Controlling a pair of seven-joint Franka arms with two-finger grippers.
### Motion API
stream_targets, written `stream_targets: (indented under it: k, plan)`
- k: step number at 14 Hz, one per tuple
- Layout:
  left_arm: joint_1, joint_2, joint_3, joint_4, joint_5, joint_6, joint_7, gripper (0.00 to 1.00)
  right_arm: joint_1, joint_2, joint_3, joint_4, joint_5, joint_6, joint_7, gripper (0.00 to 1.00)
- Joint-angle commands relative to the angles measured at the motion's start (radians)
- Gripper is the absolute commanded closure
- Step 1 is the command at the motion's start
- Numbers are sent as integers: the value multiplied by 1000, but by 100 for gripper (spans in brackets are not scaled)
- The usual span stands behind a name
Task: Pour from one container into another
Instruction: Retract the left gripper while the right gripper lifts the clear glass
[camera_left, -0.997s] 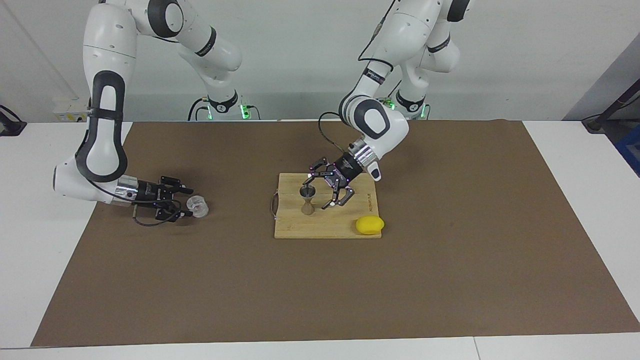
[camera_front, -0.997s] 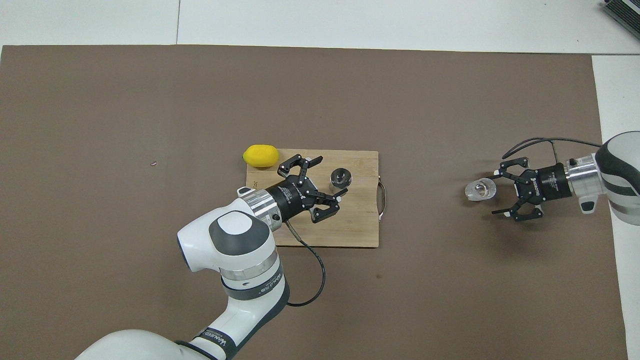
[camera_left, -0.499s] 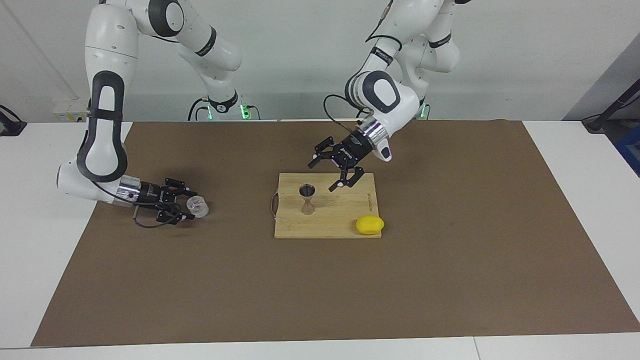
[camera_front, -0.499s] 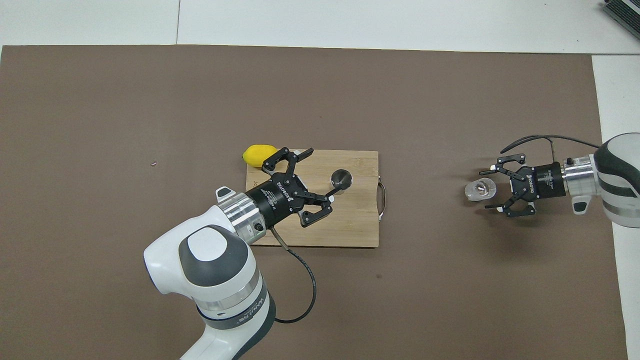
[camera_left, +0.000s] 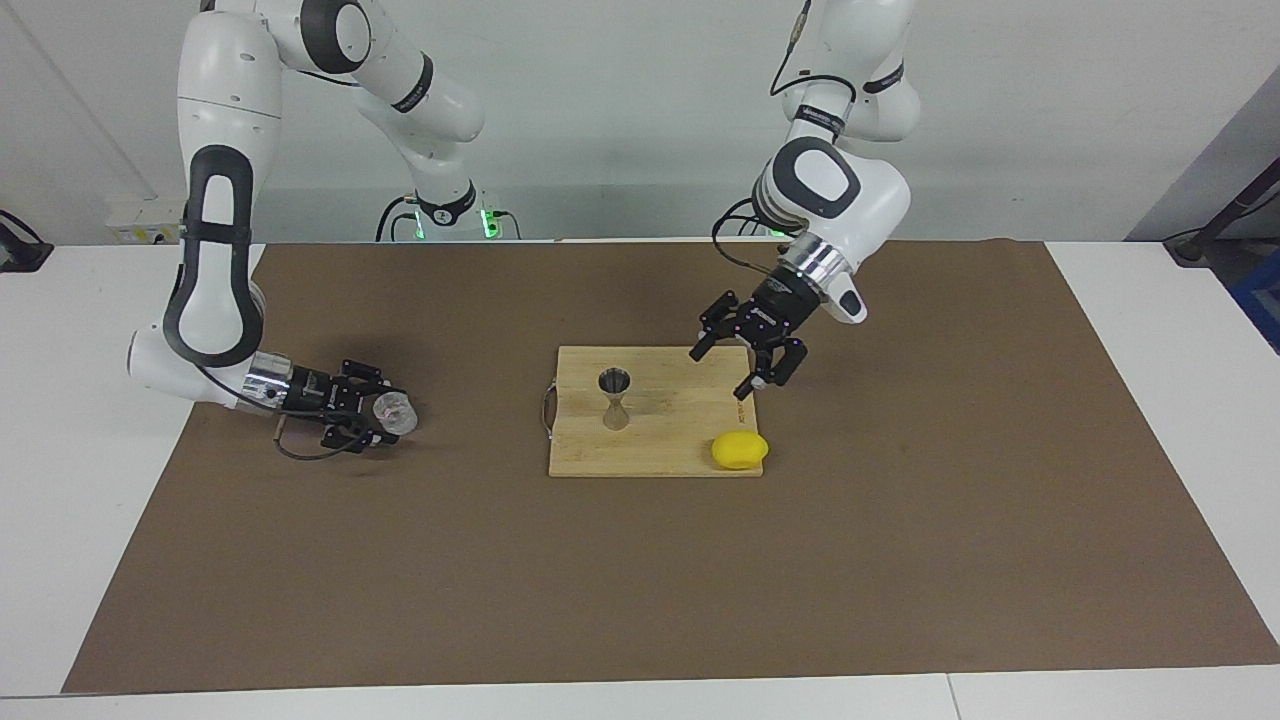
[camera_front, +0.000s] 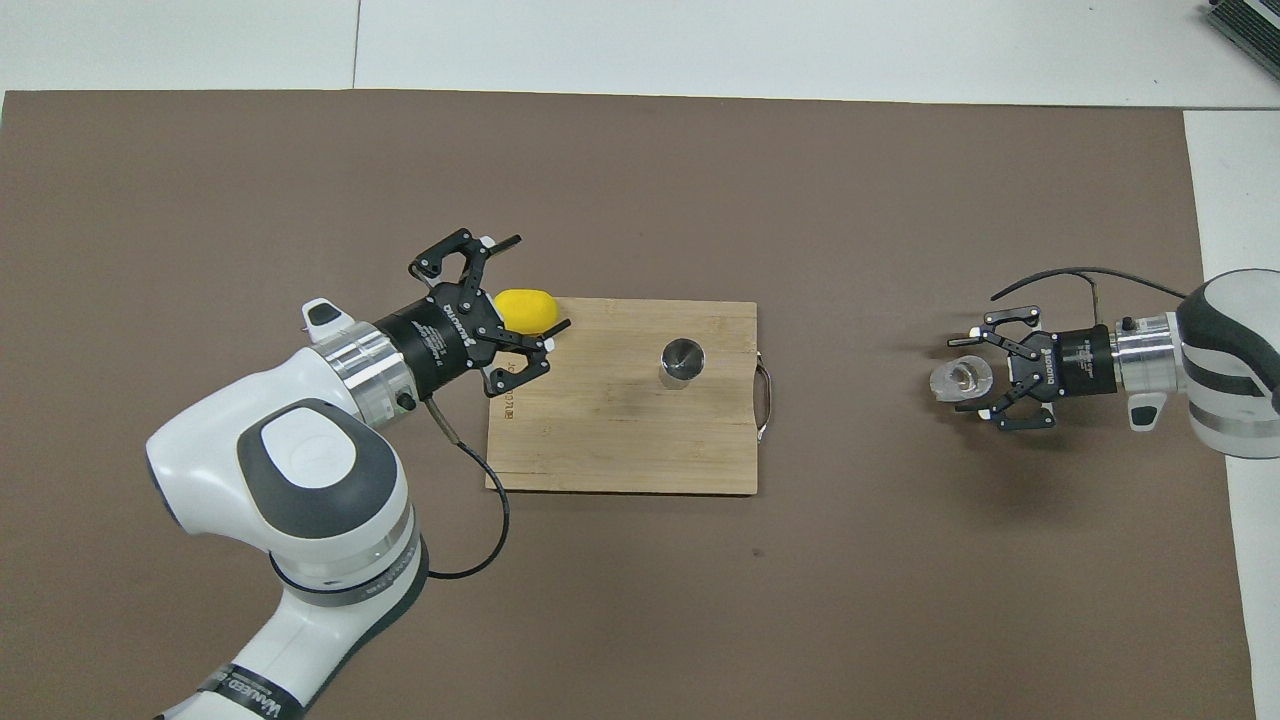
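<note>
The small clear thick-walled glass cup (camera_left: 396, 412) is sitting on the brown mat (camera_left: 900, 520) toward the right arm's end of the worktop, well apart from the bamboo cutting board (camera_left: 660, 455), and the right end effector (camera_front: 972, 380) is lying low and level right at it, reaching along the worktop toward the board. The cup is sitting at the very tips of its fingers, which are standing apart to either side of the glass; whether the pads are already pressing on the wall cannot be told. This is the arm that is plainly nearer to the cup. The silvery hourglass-shaped steel jigger (camera_left: 614, 398) is standing upright on the board, its long axis vertical and its open upper cone facing up, so, as I judge it, the cup is going to have to be gripped, lifted and carried along the worktop toward the board before any tipping. The left end effector (camera_left: 745, 360) is hanging wide open and empty over the board's corner toward the left arm's end, near a yellow lemon (camera_left: 740, 450), clear of the jigger.
</note>
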Motion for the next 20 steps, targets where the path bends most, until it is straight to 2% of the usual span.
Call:
stream_targets:
  k: [1,2,5,6,8,11,13,15,16,18,20]
  plan:
    - [102,-10,-4,7,170,-68,-1,0,-5,-40,5,-44,32,0,-40,54]
    - [138,-8,-4,21,233,-73,-1,0,-5,-40,5,-41,32,-13,-38,70]
    - [234,4,-2,78,354,-79,-5,0,-5,-40,5,-32,34,-10,-11,88]
    - [256,19,-2,107,431,-79,-4,0,-5,-45,7,-27,32,-7,6,92]
    - [306,36,-2,170,598,-81,-1,0,7,-83,8,-12,31,-2,47,92]
    - [365,47,-1,227,875,-116,-1,0,97,-169,7,0,17,7,208,92]
    - [397,44,-1,253,1075,-171,4,0,171,-194,5,35,2,7,329,92]
    - [409,33,-1,274,1308,-255,11,0,246,-194,7,94,-40,13,461,91]
    - [414,27,-1,282,1423,-280,11,0,298,-191,7,118,-67,53,538,91]
    - [414,9,4,283,1602,-370,51,0,366,-182,8,167,-113,98,677,91]
    - [431,-31,7,283,1642,-490,260,0,450,-152,7,235,-214,119,779,93]
